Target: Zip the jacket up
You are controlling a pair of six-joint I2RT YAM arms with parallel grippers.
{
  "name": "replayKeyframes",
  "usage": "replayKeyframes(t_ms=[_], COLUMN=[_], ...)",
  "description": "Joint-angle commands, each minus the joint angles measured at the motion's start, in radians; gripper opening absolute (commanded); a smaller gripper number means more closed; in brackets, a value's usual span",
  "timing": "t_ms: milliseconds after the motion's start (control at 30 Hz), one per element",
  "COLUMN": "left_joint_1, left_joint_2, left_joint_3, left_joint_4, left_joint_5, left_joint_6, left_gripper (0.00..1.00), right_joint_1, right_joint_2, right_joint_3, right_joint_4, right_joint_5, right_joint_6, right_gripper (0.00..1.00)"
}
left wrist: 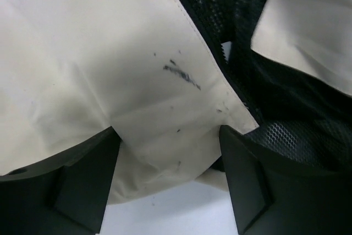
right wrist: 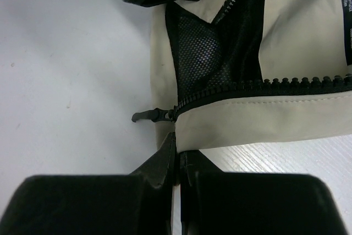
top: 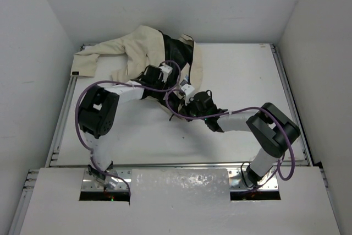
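Closest to us in the right wrist view, the black fingers of the right claw (right wrist: 177, 140) are pressed together. They pinch the bottom corner of the large cream-beige fabric jacket (right wrist: 264, 111), right under the small dark zipper pull (right wrist: 146, 116). The pull sticks out to the left over the white surface (right wrist: 66, 81). From the pull, a row of black zipper teeth (right wrist: 297, 82) runs off to the right, and above it we see the black mesh lining (right wrist: 201, 53).

In the left wrist view the left claw (left wrist: 168, 136) is spread wide, its fingers on either side of a cream panel marked with dark smudges (left wrist: 181, 74). We cannot tell whether they touch the cloth.

From above, the jacket lies bunched at the far middle of the surface, with one sleeve (top: 102, 50) stretched toward the far left corner.
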Motion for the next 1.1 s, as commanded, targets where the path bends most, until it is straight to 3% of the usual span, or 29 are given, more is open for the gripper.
replayKeyframes(t_ms=[0,133,367,533,700,1067], left_joint_1=[-0.017,-0.017,-0.017,-0.016,-0.016,-0.014], left_joint_2=[0.068,0.017,-0.230,-0.384,-0.413,-0.396], left_joint_3=[0.033,-0.010,-0.074,-0.085,-0.114,-0.206], left_joint_4=[0.055,0.078,-0.008,-0.084,-0.124,-0.128], left_joint_5=[-0.060,-0.066,0.136,0.198,0.247,0.196], left_joint_6=[-0.022,-0.024,0.027,0.084,0.091,0.104], left_gripper=[0.45,0.00,0.00,0.07,0.14,0.16], right_joint_1=[0.003,0.003,-0.014,-0.015,-0.015,-0.023], right_joint_2=[0.005,0.000,-0.032,-0.066,-0.076,-0.092], right_joint_3=[-0.001,-0.004,0.008,0.038,0.034,-0.014], right_joint_4=[0.036,0.031,0.016,-0.064,-0.084,-0.089], right_joint_5=[-0.004,-0.002,-0.082,-0.091,-0.097,-0.035], right_joint_6=[-0.003,-0.009,-0.023,-0.072,-0.078,-0.086], right_gripper=[0.00,0.00,0.00,0.00,0.00,0.00])
